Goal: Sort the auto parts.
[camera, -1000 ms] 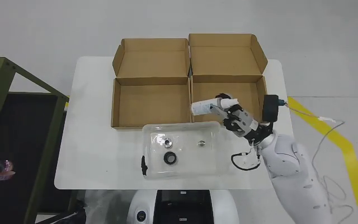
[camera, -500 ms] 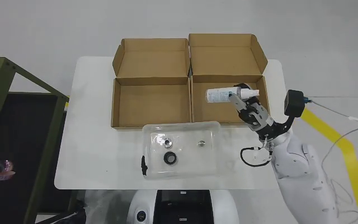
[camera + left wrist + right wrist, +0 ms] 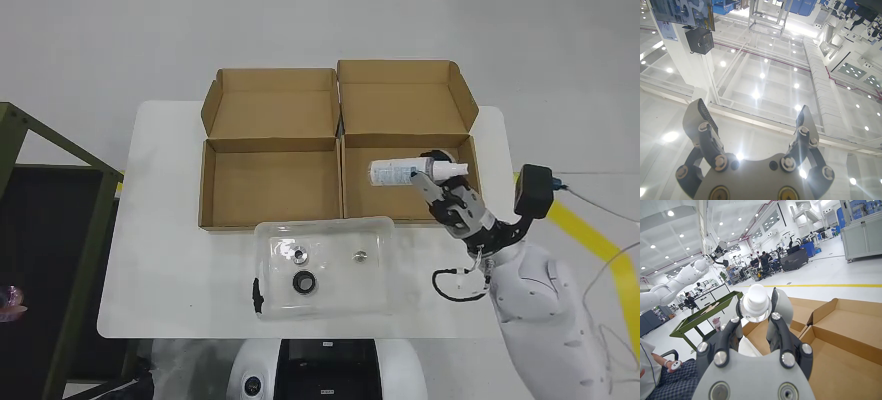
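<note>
Your right pincer (image 3: 432, 180) clamps the white-capped bottle (image 3: 395, 171) level above the right cardboard box (image 3: 380, 203) at the desk's (image 3: 160, 250) 2 o'clock, close to its right wall; your left pincer (image 3: 751, 113) stands open.

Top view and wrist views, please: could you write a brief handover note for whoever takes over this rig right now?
Right tool: shut on the white bottle, held sideways above the right cardboard box.
Left tool: open, holding nothing, pointed upward.
Clear tray: black ring and two small metal parts inside.
Done: bottle is over a box. Left: release it, then sort the tray's parts.
</note>
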Controlling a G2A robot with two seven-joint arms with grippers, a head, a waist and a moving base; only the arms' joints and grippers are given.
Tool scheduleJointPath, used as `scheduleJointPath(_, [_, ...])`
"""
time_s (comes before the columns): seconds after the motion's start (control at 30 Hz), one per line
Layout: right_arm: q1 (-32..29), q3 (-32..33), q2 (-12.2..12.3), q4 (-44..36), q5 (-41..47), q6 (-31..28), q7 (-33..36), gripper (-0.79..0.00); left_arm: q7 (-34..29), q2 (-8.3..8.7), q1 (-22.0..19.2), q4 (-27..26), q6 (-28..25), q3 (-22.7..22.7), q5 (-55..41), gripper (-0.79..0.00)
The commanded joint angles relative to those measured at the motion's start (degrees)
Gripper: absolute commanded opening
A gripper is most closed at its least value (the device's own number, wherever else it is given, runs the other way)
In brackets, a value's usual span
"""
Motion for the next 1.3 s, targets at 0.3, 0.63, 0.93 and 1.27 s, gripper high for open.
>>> scheduleJointPath(0.3, [0.83, -1.73, -0.08, 0.06, -19.11, 6.89, 0.51, -0.785, 0.0, 0.0, 0.0, 0.0, 0.0, 0.0, 0.0, 0.0])
scheduleJointPath(0.63, [2.86, -3.41, -0.2, 2.94, -30.21, 14.13, 3.28, -0.785, 0.0, 0.0, 0.0, 0.0, 0.0, 0.0, 0.0, 0.0])
scheduleJointPath(0.93, [9.41, -7.57, -0.64, 10.32, -31.83, 14.74, 8.66, -0.785, 0.0, 0.0, 0.0, 0.0, 0.0, 0.0, 0.0, 0.0])
scheduleJointPath(1.27, [16.71, -14.17, -1.66, 17.4, -34.49, 15.23, 12.35, -0.785, 0.0, 0.0, 0.0, 0.0, 0.0, 0.0, 0.0, 0.0])
